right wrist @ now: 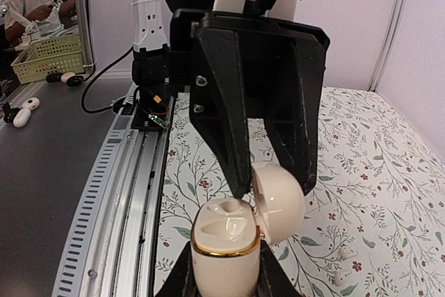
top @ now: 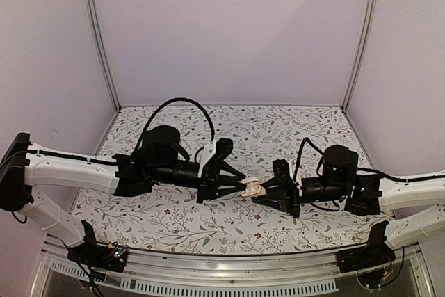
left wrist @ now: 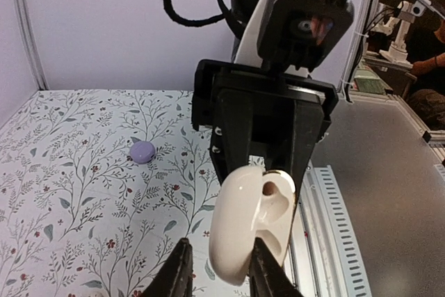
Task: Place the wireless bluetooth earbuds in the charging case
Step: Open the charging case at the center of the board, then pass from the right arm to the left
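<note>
The white charging case (right wrist: 224, 255) with a gold rim stands upright in my right gripper (right wrist: 224, 263), which is shut on its body. Its lid (right wrist: 279, 201) hangs open to the right, and both sockets show empty. My left gripper (left wrist: 220, 255) reaches in from the opposite side and straddles the lid (left wrist: 240, 220). One finger (left wrist: 268, 273) touches the lid, the other (left wrist: 177, 273) stands a little off it. In the top view both grippers meet over the case (top: 252, 188) at the table's middle. Two tiny pale earbuds (right wrist: 345, 250) (right wrist: 338, 277) lie on the floral cloth below and to the right.
A small purple rounded case (left wrist: 142, 151) lies on the cloth farther off. The slotted metal rail (right wrist: 118, 193) runs along the table's near edge. Off the table stands a yellow basket (right wrist: 49, 57). Lilac walls close in the back and sides.
</note>
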You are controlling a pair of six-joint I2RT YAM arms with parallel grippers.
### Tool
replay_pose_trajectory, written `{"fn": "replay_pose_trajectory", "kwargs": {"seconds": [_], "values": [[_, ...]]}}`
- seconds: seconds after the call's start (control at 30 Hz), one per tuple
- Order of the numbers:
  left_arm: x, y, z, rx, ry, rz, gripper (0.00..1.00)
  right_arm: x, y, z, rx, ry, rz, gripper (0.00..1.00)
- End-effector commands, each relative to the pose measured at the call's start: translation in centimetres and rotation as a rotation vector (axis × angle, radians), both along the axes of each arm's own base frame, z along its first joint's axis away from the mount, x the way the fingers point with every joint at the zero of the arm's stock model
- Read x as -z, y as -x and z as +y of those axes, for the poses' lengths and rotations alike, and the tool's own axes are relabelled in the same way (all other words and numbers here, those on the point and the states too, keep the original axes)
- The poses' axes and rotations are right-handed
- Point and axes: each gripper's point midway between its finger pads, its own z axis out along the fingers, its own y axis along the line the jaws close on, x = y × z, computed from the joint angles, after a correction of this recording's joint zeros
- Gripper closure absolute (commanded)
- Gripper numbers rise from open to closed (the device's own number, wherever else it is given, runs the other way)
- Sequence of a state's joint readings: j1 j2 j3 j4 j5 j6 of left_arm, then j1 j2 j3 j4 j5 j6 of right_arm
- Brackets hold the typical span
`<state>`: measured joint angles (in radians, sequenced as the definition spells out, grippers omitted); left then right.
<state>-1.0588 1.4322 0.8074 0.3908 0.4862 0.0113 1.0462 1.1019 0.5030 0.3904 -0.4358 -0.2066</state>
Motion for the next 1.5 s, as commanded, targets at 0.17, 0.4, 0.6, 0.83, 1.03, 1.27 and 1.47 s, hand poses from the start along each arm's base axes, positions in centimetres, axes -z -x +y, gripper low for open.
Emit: {"fn": "replay_pose_trajectory", "kwargs": {"seconds": [0.17, 0.4, 0.6, 0.83, 1.03, 1.27, 1.47], "values": [[-1.1, 0.0, -0.6, 0.044, 0.027, -0.013, 0.79, -1.0, -0.2, 0.1, 0.012, -0.026, -0.015, 1.00], [-1.0, -0.2, -1.0, 0.037, 0.022, -0.005, 0.81, -0.8, -0.3, 0.3, 0.008, -0.020, -0.006, 1.00], [-1.1, -0.1, -1.1, 0.042, 0.024, -0.004, 0.84, -0.6, -0.2, 0.5, -0.001, -0.008, -0.003, 1.00], [-0.9, 0.2, -1.3, 0.061, 0.017, -0.009, 0.80, -0.5, -0.4, 0.7, 0.002, -0.003, 0.000, 1.00], [-0.6, 0.3, -1.4, 0.074, 0.000, -0.005, 0.82, -0.5, -0.5, 0.6, 0.008, -0.004, -0.003, 1.00], [-0.5, 0.3, -1.3, 0.072, -0.009, -0.011, 0.92, -0.7, -0.7, 0.6, 0.020, -0.006, -0.005, 0.99], [-0.6, -0.2, -0.9, 0.038, -0.028, -0.036, 1.00, -0.3, -1.1, 0.7, 0.049, 0.009, 0.025, 0.85]]}}
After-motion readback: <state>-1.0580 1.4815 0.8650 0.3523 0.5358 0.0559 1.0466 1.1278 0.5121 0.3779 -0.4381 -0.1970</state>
